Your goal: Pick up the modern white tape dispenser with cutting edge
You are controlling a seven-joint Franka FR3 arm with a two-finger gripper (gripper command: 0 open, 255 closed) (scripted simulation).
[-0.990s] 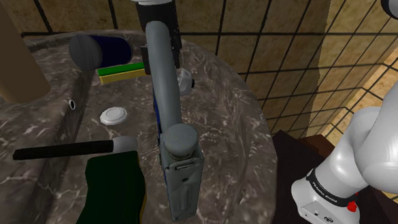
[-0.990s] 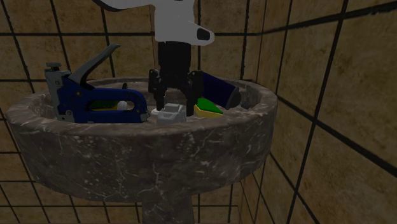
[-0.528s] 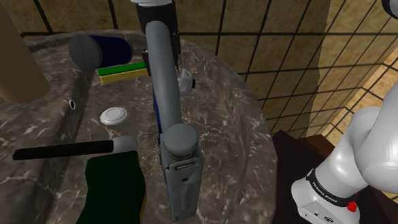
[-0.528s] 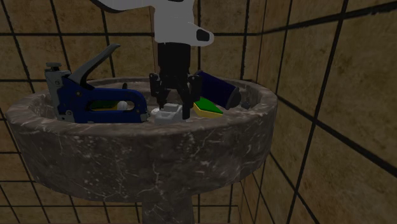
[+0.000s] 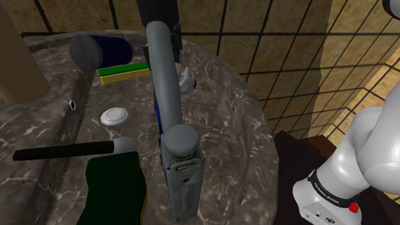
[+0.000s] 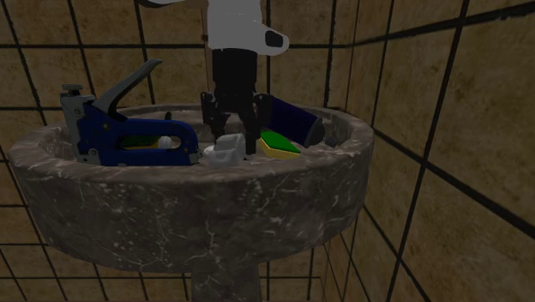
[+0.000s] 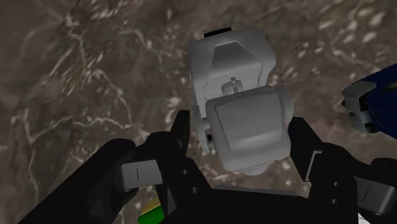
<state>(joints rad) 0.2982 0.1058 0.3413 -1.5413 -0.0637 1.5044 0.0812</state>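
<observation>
Two fingers (image 7: 180,137) of our tool (image 7: 240,127) clasp the pale grey dispenser (image 7: 232,63) by its sides, near a blue stapler (image 6: 129,141) on the sink (image 6: 257,202).

Dark marbled basin (image 5: 227,141) before a tiled wall (image 5: 277,17). Laid from 12 to 6 o'clock, a long grey stapler (image 5: 165,96). Clock places taken from the stapler's middle:
- 1 o'clock, just beside it and partly hidden: white tape dispenser (image 5: 186,77).
- 11 o'clock: blue cylinder (image 5: 114,46) with grey cap; green-and-yellow sponge (image 5: 125,72).
- 9 o'clock: white disc (image 5: 114,116).
- 7 o'clock: dark green block (image 5: 112,193).
- 4 o'clock: white arm (image 5: 331,189).
</observation>
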